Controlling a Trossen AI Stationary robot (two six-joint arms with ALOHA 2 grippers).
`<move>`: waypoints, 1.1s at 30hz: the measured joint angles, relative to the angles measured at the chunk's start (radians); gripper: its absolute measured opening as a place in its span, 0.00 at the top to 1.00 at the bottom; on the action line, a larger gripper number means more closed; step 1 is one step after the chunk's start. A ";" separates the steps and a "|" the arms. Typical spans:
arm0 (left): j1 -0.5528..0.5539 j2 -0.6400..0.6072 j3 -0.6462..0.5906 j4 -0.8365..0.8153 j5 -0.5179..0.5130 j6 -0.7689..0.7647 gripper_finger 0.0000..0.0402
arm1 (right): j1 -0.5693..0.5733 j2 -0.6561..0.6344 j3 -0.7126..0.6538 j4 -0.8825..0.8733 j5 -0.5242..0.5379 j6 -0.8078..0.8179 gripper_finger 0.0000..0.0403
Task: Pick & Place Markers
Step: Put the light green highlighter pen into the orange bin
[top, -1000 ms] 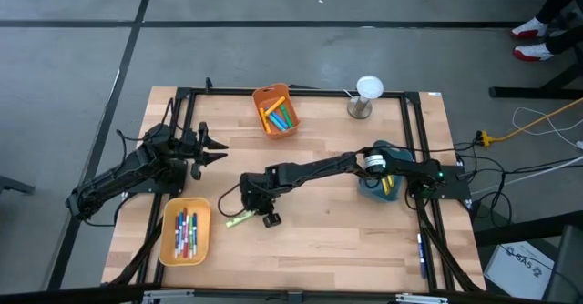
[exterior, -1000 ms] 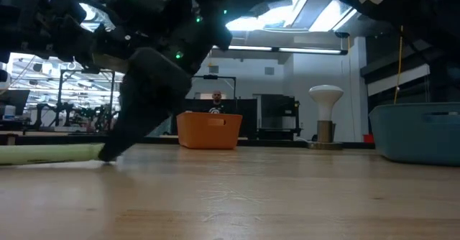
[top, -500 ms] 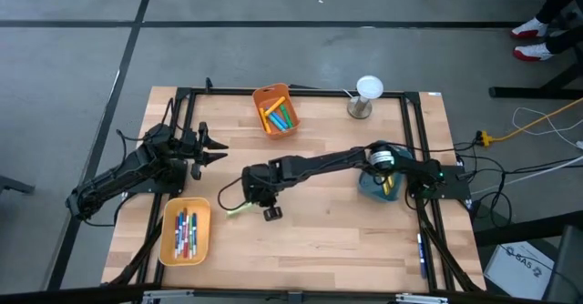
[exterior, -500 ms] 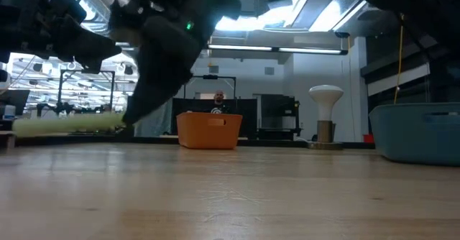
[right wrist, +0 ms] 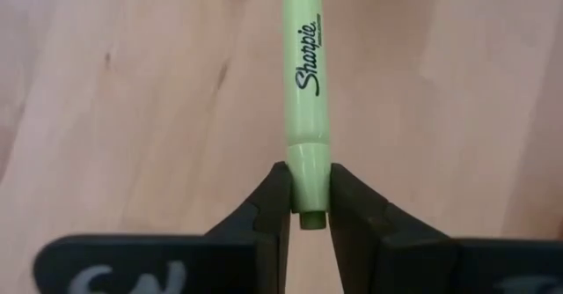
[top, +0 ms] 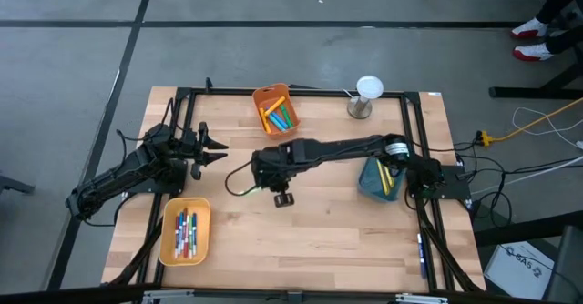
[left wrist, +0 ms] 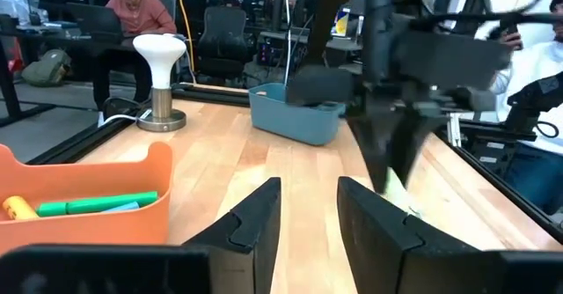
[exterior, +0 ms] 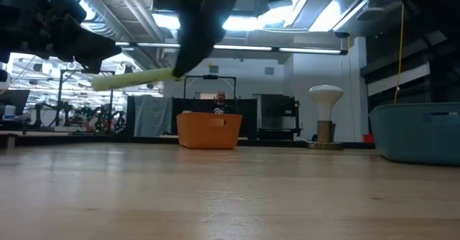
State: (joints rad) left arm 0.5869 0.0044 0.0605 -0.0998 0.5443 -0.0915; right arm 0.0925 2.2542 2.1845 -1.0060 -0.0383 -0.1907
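the right gripper (right wrist: 308,208) grasps a light green marker (right wrist: 307,91) near one end: its two fingers (right wrist: 274,208) press against opposite sides of the cap end, and the printed barrel juts straight out beyond the fingertips. seen from above, the marker (top: 239,188) is lifted clear of the worktop (top: 337,240), a little in front of the orange bin (top: 275,109), which holds more markers. the left gripper (top: 215,149) waits off to the left of that bin, its fingers (left wrist: 257,216) parted and holding nothing.
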 joint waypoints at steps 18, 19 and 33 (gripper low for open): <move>0.000 0.000 0.000 0.000 0.000 0.000 0.72 | -0.080 -0.558 -0.747 0.469 0.156 0.109 0.86; 0.000 0.000 0.000 0.000 0.000 0.000 0.73 | -0.083 -0.602 -0.828 0.564 0.161 0.109 0.86; 0.000 0.000 0.000 0.000 0.000 0.000 0.72 | -0.162 -0.687 -1.371 1.581 0.403 0.480 0.85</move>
State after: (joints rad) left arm 0.5869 0.0044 0.0608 -0.0998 0.5438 -0.0917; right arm -0.0696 1.5668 0.8131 0.5746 0.3646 0.2889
